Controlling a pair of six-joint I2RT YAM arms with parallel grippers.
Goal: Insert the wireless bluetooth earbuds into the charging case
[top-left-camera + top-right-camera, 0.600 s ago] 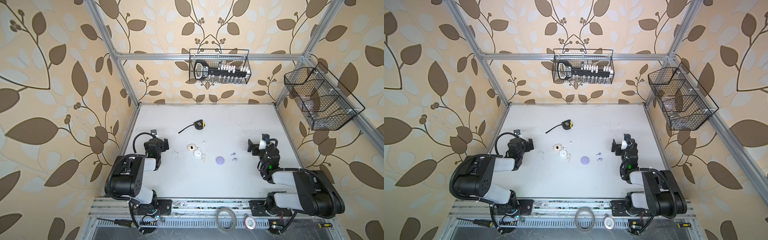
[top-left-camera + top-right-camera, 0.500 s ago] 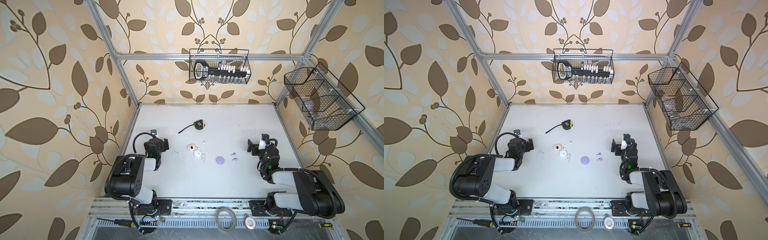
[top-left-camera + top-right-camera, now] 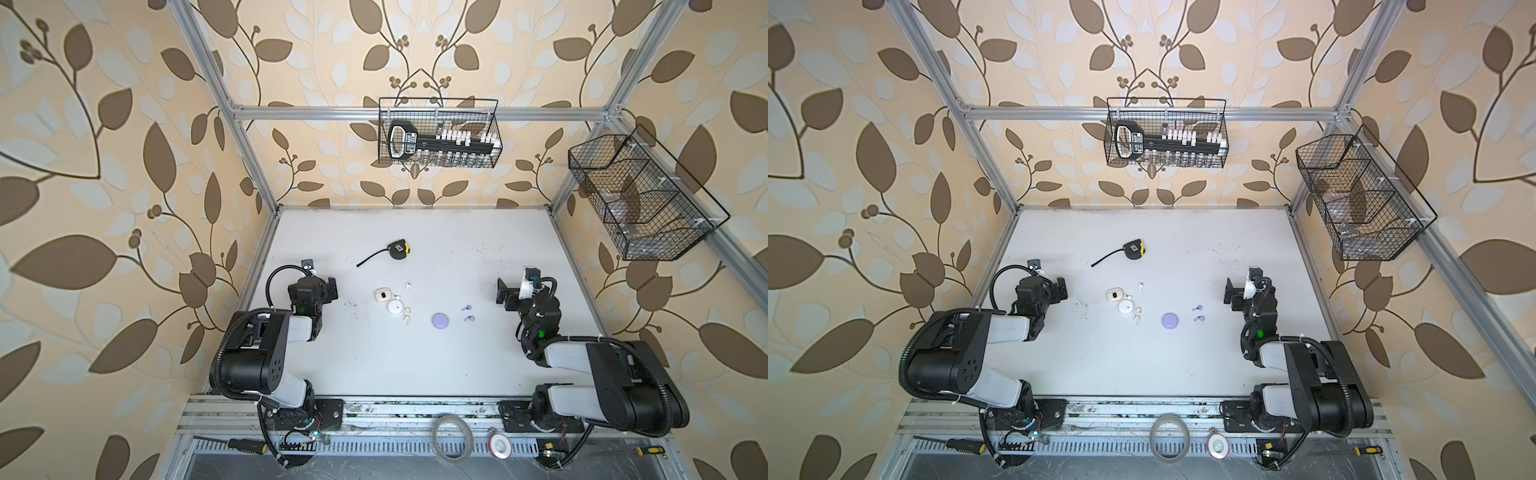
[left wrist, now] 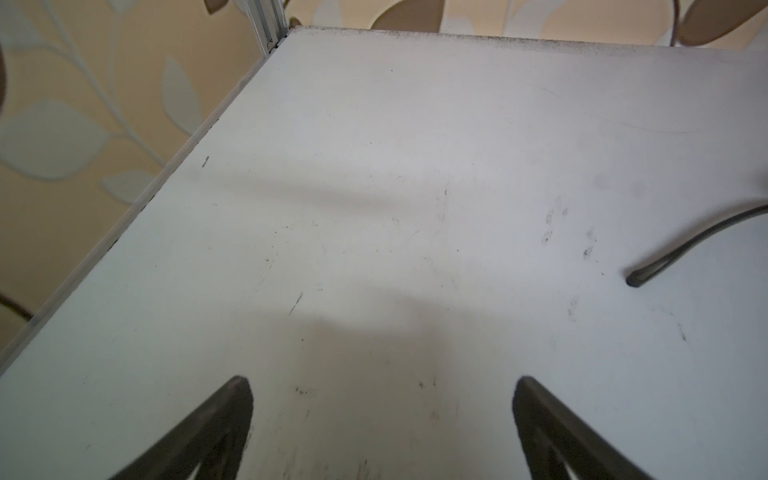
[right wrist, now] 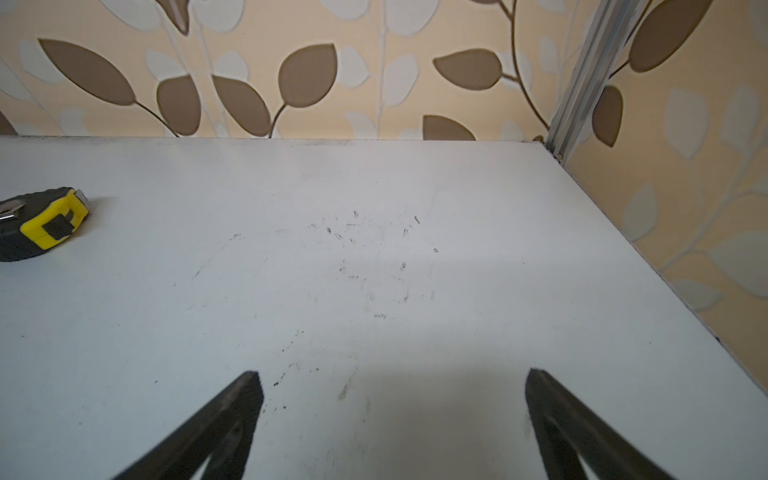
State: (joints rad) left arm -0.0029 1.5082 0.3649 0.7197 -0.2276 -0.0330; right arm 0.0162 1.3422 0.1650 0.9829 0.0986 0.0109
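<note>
Three closed charging cases lie mid-table in both top views: a cream one (image 3: 381,295) (image 3: 1113,295), a round white one (image 3: 395,308) and a lavender one (image 3: 440,320) (image 3: 1170,320). Loose earbuds lie around them: two white earbuds (image 3: 408,286), two cream earbuds (image 3: 407,315) and two lavender earbuds (image 3: 468,313) (image 3: 1197,313). My left gripper (image 3: 314,289) (image 4: 382,390) rests open at the table's left, well away from the cases. My right gripper (image 3: 519,294) (image 5: 392,384) rests open at the right. Only bare table shows between either pair of fingers.
A yellow-and-black tape measure (image 3: 398,250) (image 5: 37,222) lies behind the cases, its black strap (image 4: 685,249) trailing left. Wire baskets hang on the back wall (image 3: 438,139) and the right wall (image 3: 640,199). A tape roll (image 3: 452,436) sits on the front rail.
</note>
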